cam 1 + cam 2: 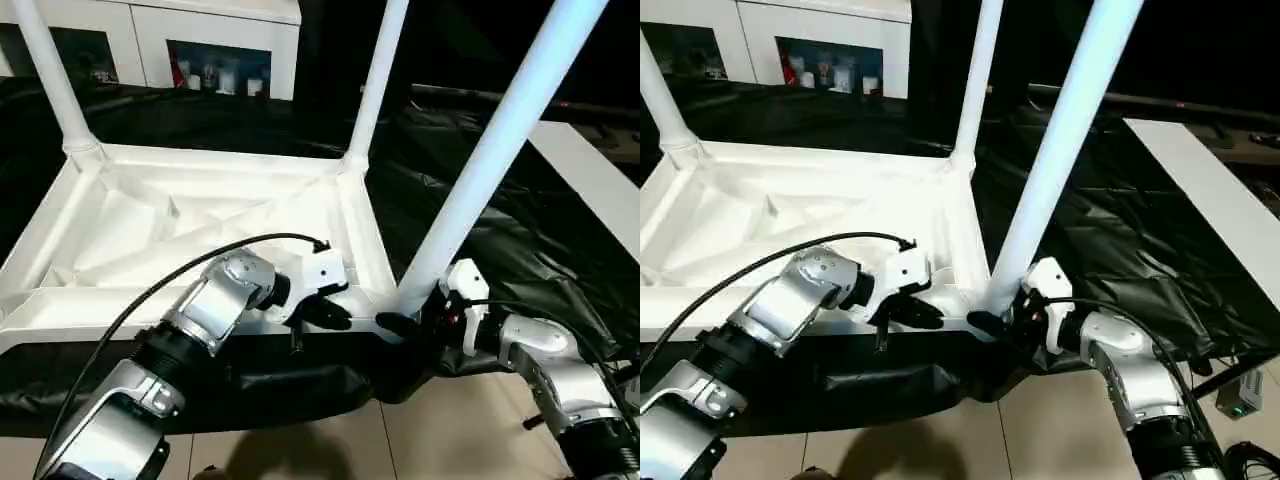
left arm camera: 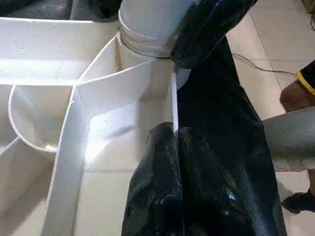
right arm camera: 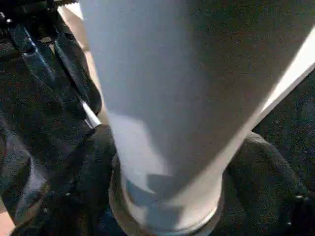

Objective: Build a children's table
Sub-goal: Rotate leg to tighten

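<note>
The children's table (image 1: 200, 230) lay upside down on the black-sheeted work table (image 1: 520, 240), its ribbed underside facing up and its near edge overhanging the front of that work table. Three legs stood in its corner sockets: one at the far corner toward ten o'clock (image 1: 50, 80), one at the far corner toward twelve o'clock (image 1: 378, 80), and the near leg (image 1: 490, 160) rising from the near corner at about four o'clock, leaning toward one o'clock. The left gripper (image 1: 325, 312) reached in from seven o'clock, and its black fingers (image 2: 167, 196) were closed together on the thin near rim of the tabletop, just beside that near corner socket. The right gripper (image 1: 400, 325) came in from four o'clock, its fingers spread apart on either side of the base of the near leg, where the tube met the socket; whether the pads pressed the tube could not be told. A white cabinet (image 1: 215, 45) with glass doors stood behind the work table at eleven o'clock. In the left wrist view a person's leg (image 2: 290, 142) showed beyond the sheet on the tiled floor (image 1: 450, 430).
</note>
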